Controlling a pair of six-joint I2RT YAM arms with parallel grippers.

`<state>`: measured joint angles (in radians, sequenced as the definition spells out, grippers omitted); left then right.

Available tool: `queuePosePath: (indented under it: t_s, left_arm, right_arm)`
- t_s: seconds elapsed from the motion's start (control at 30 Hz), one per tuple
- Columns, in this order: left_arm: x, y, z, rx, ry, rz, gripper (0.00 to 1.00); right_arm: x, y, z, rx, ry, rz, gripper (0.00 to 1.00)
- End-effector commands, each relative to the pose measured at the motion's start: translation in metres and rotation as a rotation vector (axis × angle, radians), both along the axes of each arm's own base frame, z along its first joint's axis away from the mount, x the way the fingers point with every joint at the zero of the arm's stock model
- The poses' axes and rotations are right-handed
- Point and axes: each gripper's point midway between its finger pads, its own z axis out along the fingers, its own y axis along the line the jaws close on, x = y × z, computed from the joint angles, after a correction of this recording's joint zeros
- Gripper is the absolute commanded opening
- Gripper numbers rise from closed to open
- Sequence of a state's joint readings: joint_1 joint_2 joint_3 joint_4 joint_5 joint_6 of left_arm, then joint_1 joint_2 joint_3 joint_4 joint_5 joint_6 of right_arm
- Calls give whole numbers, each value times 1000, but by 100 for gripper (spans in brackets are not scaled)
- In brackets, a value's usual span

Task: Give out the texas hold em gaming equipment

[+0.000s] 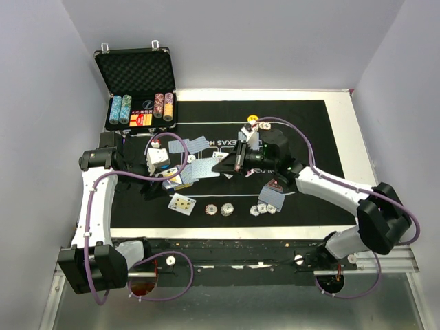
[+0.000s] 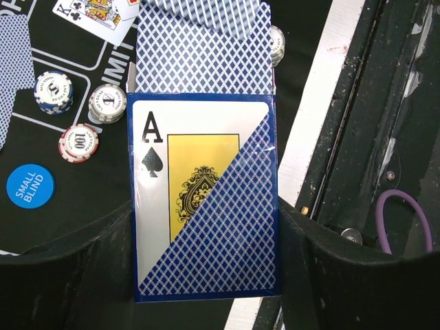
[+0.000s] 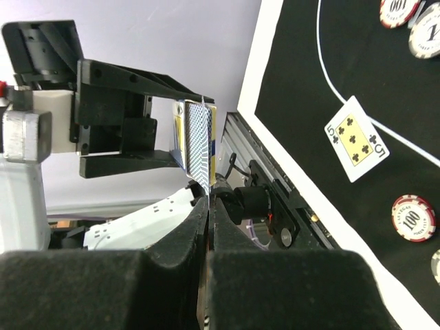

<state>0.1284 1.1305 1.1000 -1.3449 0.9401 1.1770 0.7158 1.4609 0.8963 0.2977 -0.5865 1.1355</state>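
The left gripper [image 2: 206,230] is clenched around a blue diamond-patterned card box [image 2: 206,172] (ace of spades on its face, flap open), held over the left part of the black printed mat [image 1: 302,137] on the white counter [image 1: 340,151]. The right gripper [image 3: 210,197] is pinched shut on the lower corner of a blue-backed playing card [image 3: 199,134] just outside that box. A face-up five of clubs card [image 3: 356,137] and a red-and-white round chip [image 3: 412,218] lie on the mat.

Soft, even light is falling from overhead, brightening the pale walls [image 1: 240,41] while the black mat [image 1: 213,113] is swallowing detail. A faint sheen is glinting on the wrapped card box [image 2: 206,206], and the nearest finger pads [image 3: 275,289] are blurring slightly.
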Motion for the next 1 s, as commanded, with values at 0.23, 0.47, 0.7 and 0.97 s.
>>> queuePosePath:
  t_s: [0.23,0.47,0.7,0.97]
  left_arm:
    - [-53,-15,13,-90,233,-14,0]
    - [-52,-15,13,-93,232,-14,0]
    - [-53,-15,13,-91,233,-13,0]
    - [-54,-15,12,-86,229,-15,0]
  right_arm:
    - [20,-50,1,-41,-30,-87,1]
    - [48,-94,-32,-138,-1,-187,1]
    - [85,-162,-84,-327,55,-365,1]
    - [105,-185,-122,-444,104,-370,1]
